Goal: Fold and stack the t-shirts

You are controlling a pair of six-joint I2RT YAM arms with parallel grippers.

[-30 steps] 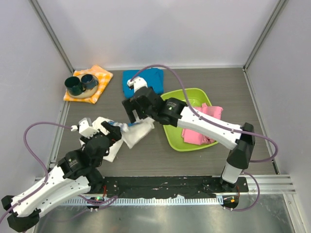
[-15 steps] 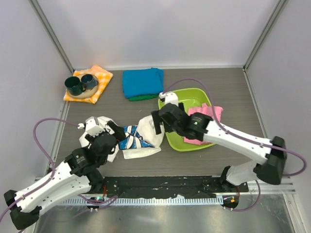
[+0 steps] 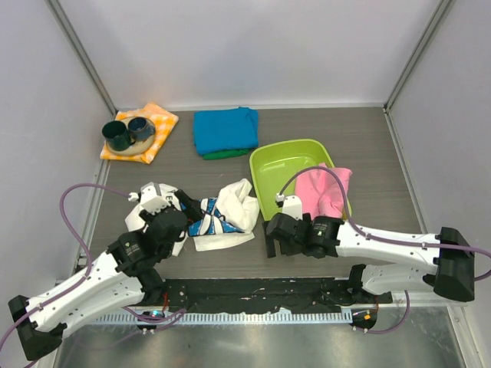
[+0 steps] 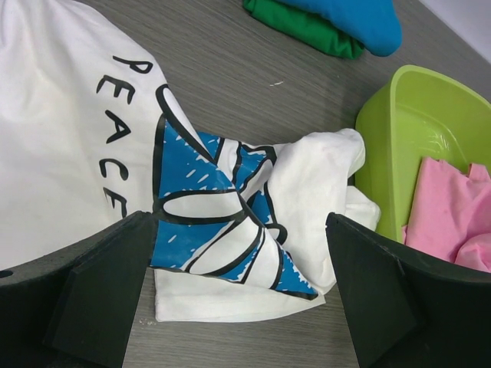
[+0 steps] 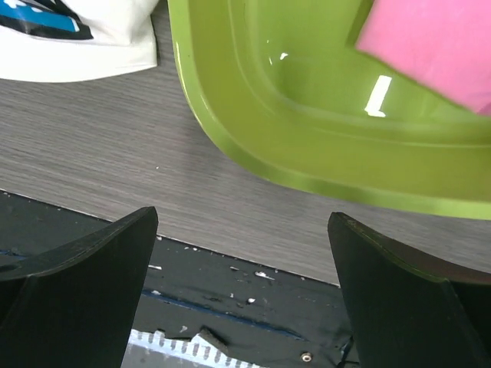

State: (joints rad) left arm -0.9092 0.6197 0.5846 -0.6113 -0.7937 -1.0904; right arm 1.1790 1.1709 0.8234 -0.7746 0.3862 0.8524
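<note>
Both pairs of fingers are spread wide and pinch nothing. Your left gripper (image 4: 242, 303) hangs over the white t-shirt (image 3: 227, 218), and your right gripper (image 5: 242, 295) sits low by the near rim of the green basin (image 3: 265, 163).

The table (image 3: 368, 146) carries everything. The white t-shirt, the largest piece, lies crumpled toward the near-left corner, its daisy print bunched and one end touching the basin's left wall. It is not folded, so I judge that the main work is left. The blue t-shirt (image 3: 225, 128) lies folded on the green t-shirt (image 3: 222, 155) at the middle of the far edge, and that stack looks done. A pink cloth (image 3: 323, 192) spills over the basin's right rim. You cannot tell whether it is another shirt.

For room, you have bare table between the stack and the white shirt, and more along the right edge. The basin crowds the shirt's right side. At the far-left corner, keep off the checked cloth (image 3: 159, 125) and the two dark cups (image 3: 127, 133) on it.
</note>
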